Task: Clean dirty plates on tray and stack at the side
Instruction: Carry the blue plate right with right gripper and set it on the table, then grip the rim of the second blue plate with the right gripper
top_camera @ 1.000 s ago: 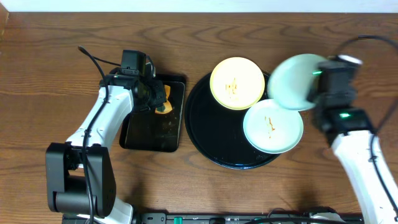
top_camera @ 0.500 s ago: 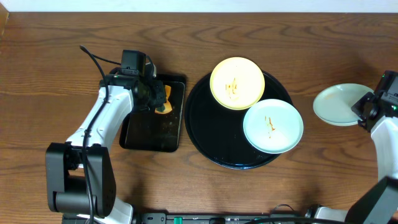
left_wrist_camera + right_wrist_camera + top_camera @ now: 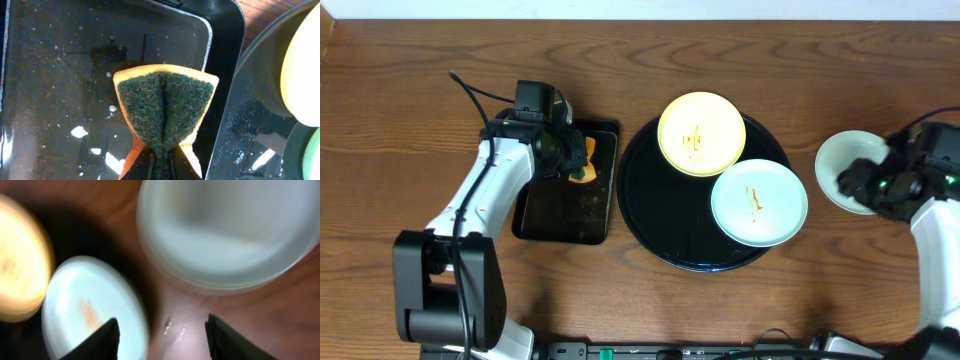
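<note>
On my overhead feed the tray (image 3: 645, 215) sits at centre. The yellow plate (image 3: 701, 133) overlaps its upper rim and a blue-white plate (image 3: 759, 203) lies on its right side, just beside the yellow one. Both carry orange-brown smears. The third plate (image 3: 842, 160) lies off the tray, on the table (image 3: 420, 60) near the right edge of the frame.

My right gripper (image 3: 164, 339) hovers by that plate's lower right edge. The right wrist view is blurred, but the jaws stand apart with nothing between them.

My left gripper (image 3: 161, 167) is clamped on a sponge (image 3: 165, 105), orange with a green scouring face, pinched into a fold. It hangs over the upper right corner of the small tray (image 3: 60, 75), whose black floor glints wet. A cable (image 3: 470, 95) loops off the left arm at upper left.
</note>
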`<state>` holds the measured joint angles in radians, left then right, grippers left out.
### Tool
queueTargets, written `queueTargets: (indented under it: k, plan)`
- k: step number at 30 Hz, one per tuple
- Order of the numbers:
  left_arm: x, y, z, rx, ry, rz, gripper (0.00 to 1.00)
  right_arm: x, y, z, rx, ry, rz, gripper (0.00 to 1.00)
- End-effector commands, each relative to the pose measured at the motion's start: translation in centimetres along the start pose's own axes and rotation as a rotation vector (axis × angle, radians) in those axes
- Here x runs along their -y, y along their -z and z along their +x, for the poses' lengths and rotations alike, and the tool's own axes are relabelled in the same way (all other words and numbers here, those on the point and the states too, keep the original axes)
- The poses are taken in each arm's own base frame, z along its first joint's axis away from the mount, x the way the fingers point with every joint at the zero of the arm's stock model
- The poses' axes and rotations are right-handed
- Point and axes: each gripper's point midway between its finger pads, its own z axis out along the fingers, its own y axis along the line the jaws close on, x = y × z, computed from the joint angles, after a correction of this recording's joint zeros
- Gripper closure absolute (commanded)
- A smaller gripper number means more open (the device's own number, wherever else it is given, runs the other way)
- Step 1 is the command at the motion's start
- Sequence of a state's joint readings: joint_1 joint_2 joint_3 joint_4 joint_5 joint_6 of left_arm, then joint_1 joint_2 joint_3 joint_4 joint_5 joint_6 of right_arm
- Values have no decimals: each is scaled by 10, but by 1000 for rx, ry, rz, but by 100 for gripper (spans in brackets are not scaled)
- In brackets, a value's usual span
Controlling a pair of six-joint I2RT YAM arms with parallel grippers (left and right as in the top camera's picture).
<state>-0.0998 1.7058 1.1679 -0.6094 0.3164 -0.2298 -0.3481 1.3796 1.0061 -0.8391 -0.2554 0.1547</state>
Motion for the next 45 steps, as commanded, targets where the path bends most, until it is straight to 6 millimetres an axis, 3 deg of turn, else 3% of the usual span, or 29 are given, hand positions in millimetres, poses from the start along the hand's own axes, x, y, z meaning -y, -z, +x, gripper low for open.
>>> queueTargets:
  k: [1, 9, 15, 19, 25, 36, 43, 45]
  plan:
    - [6, 13, -3, 30, -28, 24, 92, -28, 2, 23, -88, 113, -107, 49]
    - [4, 13, 5, -2, -18, 15, 92, -25, -31, 69, -192, 177, -53, 53]
    - [4, 13, 5, -4, -17, 14, 93, -26, -53, 91, -208, 158, -57, 57]
    - [4, 13, 5, -4, -17, 14, 93, -26, -60, 96, -203, 158, -60, 63]
    - [4, 13, 5, -4, -17, 14, 93, -29, -60, 91, -184, 117, -69, 81]
    - [4, 13, 6, -8, -16, 13, 92, -20, -70, 113, -227, 86, -38, 80]
    - [6, 12, 7, -11, -22, 15, 93, -20, -73, 121, -234, 63, -45, 98]
    - [10, 11, 9, -14, -33, 18, 93, -23, -71, 119, -227, 64, -57, 99]
